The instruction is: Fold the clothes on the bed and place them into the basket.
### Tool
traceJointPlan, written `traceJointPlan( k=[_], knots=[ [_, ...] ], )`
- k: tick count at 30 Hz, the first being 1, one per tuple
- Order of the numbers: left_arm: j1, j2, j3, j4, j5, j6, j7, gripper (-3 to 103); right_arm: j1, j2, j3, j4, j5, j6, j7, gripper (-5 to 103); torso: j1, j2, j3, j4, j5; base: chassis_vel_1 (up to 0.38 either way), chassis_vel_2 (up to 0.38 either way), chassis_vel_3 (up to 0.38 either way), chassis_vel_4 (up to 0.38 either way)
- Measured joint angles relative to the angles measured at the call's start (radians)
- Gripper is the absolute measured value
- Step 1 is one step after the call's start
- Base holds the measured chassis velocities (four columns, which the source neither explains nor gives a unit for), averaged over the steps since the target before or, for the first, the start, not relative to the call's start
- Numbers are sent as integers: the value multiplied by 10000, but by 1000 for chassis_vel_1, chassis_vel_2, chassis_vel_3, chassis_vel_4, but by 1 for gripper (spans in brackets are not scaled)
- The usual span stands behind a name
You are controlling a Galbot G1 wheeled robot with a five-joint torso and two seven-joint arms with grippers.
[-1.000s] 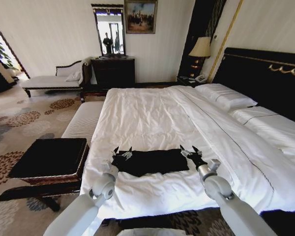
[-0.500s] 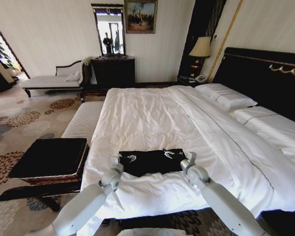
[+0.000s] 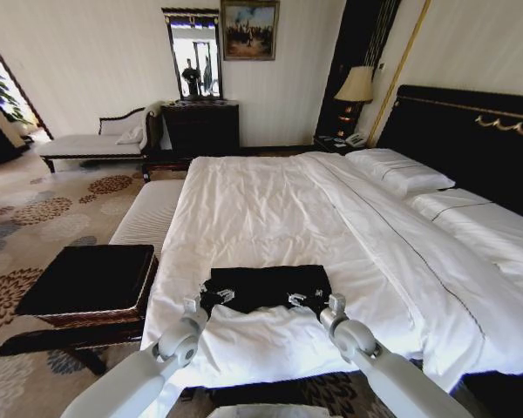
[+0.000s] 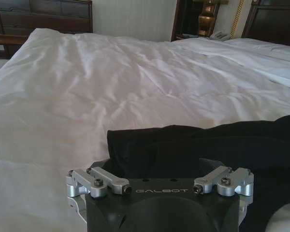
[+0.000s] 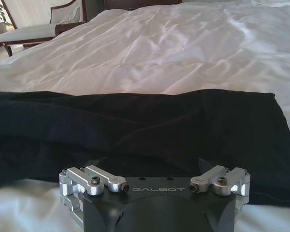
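The shirt (image 3: 266, 287), a dark folded band, lies on the bed (image 3: 270, 209) near its foot edge, well apart from the basket (image 3: 87, 283) on the bench beside the bed. Left hand (image 3: 216, 297) and right hand (image 3: 306, 300) sit at the shirt's near edge; their fingers are open and grip no cloth. Judged light, limp and prone to sag, it is best held at both near corners at once.
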Motion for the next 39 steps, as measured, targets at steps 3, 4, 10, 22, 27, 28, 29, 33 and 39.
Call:
traceJointPlan(
  k=[3, 4, 10, 22, 27, 28, 29, 33, 39],
  knots=[
    [723, 308, -364, -321, 20, -10, 106, 100, -342, -275, 124, 230, -506, 168, -170, 100, -1, 0, 0, 1, -2, 0, 0, 0, 0],
    [1075, 423, -539, -465, 48, -27, 148, 100, -396, -376, 191, 315, -648, 245, -239, 100, -1, 1, 0, 2, -2, 0, 0, 0, 0],
    [1865, 344, -1359, -868, 185, -162, 139, 100, 961, -122, 158, 228, 623, 35, 0, 100, -2, 1, -1, 2, -3, 0, 0, 0, 0],
    [2010, -212, -2528, -1613, 148, -182, -356, 100, 5339, 1488, -3710, -2758, 1621, -522, 535, 100, 3, -1, 3, 9, 3, 0, 0, 0, 0],
    [2016, -99, -3129, -1942, -78, -139, -427, 100, 5073, 1064, -4485, -1961, 1351, -512, 573, 100, 5, -1, 3, 1, -3, 0, 0, 0, 0],
    [1936, -97, -3258, -1944, -191, -100, -436, 100, 4792, 774, -4652, -1539, 1162, -513, 569, 100, 4, -1, 3, -1, 0, 0, 0, 0, 0],
    [1822, -101, -3346, -1911, -289, -77, -440, 100, 4583, 536, -4771, -1215, 987, -512, 563, 100, 2, -1, 2, -4, -1, 0, 0, 0, 0],
    [1405, -127, -3382, -1750, -593, 13, -518, 100, 3993, -78, -4946, -392, 629, -510, 560, 100, -2, 0, 0, -3, 0, 0, 0, 0, 0],
    [1388, -295, -3295, -1821, -479, 49, -556, 100, 3065, -146, -3604, 566, 636, -420, 750, 100, 1, 0, 1, 2, 0, 0, 0, 0, 0]
  ],
)
